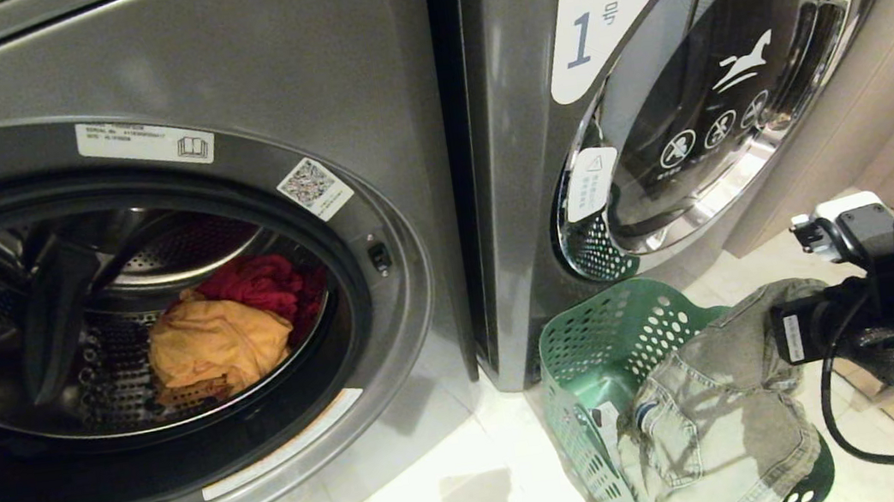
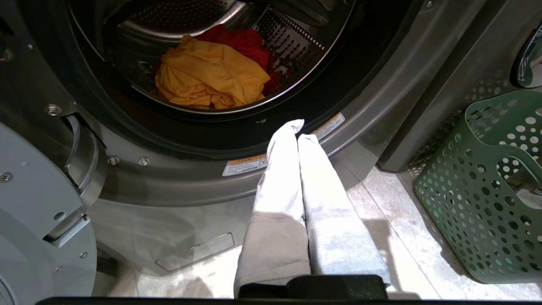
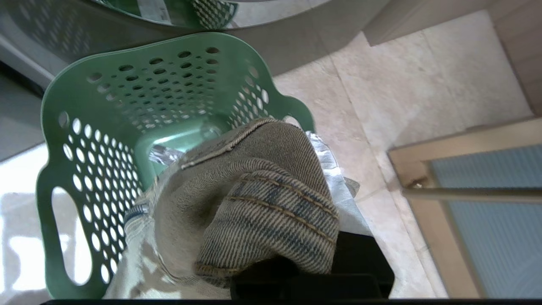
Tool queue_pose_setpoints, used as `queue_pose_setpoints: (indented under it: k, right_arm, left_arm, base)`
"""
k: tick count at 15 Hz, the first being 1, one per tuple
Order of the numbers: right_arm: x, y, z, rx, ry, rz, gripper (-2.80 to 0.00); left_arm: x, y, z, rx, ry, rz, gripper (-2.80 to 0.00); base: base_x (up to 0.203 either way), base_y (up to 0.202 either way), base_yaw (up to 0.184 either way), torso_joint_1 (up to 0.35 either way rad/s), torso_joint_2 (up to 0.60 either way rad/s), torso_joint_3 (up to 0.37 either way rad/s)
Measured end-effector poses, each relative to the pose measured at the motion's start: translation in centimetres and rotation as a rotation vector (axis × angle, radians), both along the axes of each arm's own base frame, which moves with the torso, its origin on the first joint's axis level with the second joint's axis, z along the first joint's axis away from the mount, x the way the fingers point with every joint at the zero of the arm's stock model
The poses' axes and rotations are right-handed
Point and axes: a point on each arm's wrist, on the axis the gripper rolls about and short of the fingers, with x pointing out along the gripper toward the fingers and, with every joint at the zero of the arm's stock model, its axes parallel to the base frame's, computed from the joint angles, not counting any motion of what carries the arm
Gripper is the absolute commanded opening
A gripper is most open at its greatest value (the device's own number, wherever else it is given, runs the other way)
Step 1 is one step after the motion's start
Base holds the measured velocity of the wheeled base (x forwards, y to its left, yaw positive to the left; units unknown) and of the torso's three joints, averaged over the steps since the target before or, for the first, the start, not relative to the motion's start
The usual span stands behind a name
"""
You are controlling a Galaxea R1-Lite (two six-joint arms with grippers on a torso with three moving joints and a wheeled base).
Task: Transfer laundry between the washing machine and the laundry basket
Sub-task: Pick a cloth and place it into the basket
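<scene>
My right gripper (image 3: 271, 254) was clamped on the grey-beige denim garment (image 1: 719, 414), holding it over the green laundry basket (image 1: 597, 343), where the cloth draped across the basket's near rim. The basket stood on the pale tiled floor (image 1: 461, 491) just in front of the machine labelled 1 (image 1: 650, 86). The washing machine (image 1: 356, 81) on my left stood open, and 2 garments lay in its drum: the orange-yellow one (image 1: 213, 342) in front, the red-pink one (image 1: 261, 284) behind and touching it. My left gripper (image 2: 298, 127) sat with its cloth-covered fingers (image 2: 279, 169) pressed together, empty, low before the drum opening.
</scene>
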Motion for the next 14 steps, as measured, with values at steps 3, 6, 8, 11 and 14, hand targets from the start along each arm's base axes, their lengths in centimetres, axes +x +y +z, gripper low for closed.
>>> queue_pose_setpoints:
  k: [3, 6, 8, 11, 14]
  right_arm:
    - [1.2, 0.4, -1.1, -0.005, 0.020, 0.013, 0.00]
    - [1.6, 0.5, -1.2, -0.007, 0.026, 0.012, 0.00]
    - [1.4, 0.6, -0.8, 0.000, 0.009, 0.020, -2.80]
    - [-0.1, 1.2, 0.5, 0.013, -0.035, 0.092, -2.80]
    - [-2.4, 1.4, 0.8, -0.055, -0.044, 0.172, -2.80]
  left_arm:
    - [0.0, 0.0, 0.0, 0.002, 0.000, 0.000, -2.80]
    - [0.0, 0.0, 0.0, 0.001, 0.000, 0.001, -2.80]
    - [0.0, 0.0, 0.0, 0.002, 0.000, 0.000, -2.80]
    - [0.0, 0.0, 0.0, 0.002, 0.000, 0.001, -2.80]
    - [0.0, 0.0, 0.0, 0.002, 0.000, 0.001, -2.80]
  base:
    - [0.000, 0.000, 0.000, 0.000, 0.00, 0.000]
    - [0.000, 0.000, 0.000, 0.000, 0.00, 0.000]
    - [0.000, 0.000, 0.000, 0.000, 0.00, 0.000]
    - [0.000, 0.000, 0.000, 0.000, 0.00, 0.000]
    - [0.000, 0.000, 0.000, 0.000, 0.00, 0.000]
